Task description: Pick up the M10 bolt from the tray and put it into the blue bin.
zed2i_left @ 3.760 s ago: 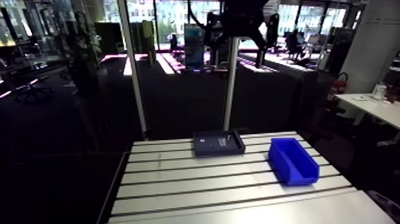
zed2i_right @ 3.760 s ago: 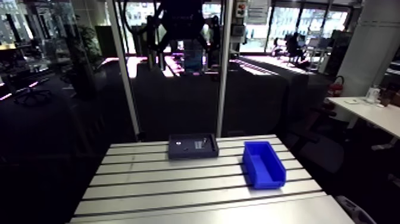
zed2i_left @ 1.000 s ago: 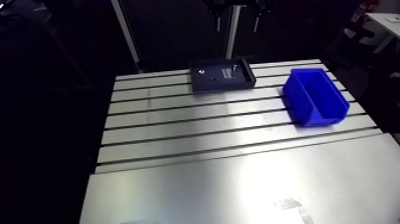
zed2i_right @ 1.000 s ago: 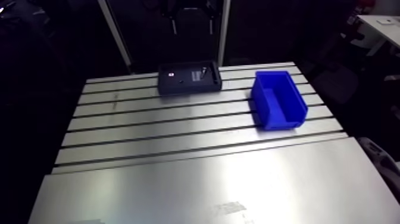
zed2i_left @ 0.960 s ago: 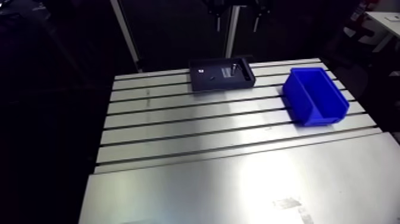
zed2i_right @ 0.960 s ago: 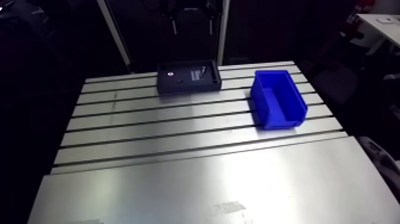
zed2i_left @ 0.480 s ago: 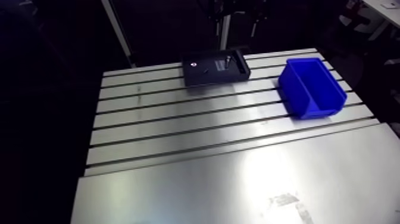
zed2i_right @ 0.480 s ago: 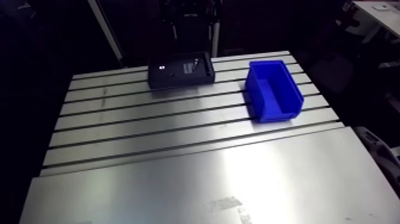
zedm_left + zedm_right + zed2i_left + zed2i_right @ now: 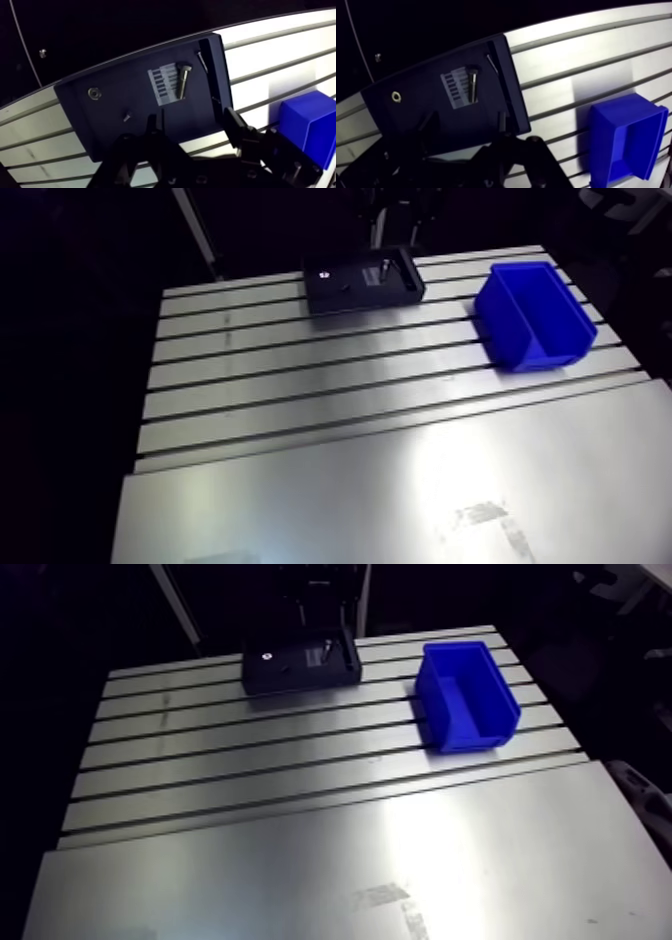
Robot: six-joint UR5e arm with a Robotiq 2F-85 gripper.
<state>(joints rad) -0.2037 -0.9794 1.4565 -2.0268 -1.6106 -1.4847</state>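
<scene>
The black two-fingered pincer (image 9: 192, 122) hangs open and empty over a dark rectangular tray (image 9: 110, 107), where the silver M10 bolt (image 9: 182, 81) lies on a white label (image 9: 162, 86) just ahead of it. The blue plastic bin (image 9: 533, 316) stands apart on the slotted aluminium bench (image 9: 330, 488).
</scene>
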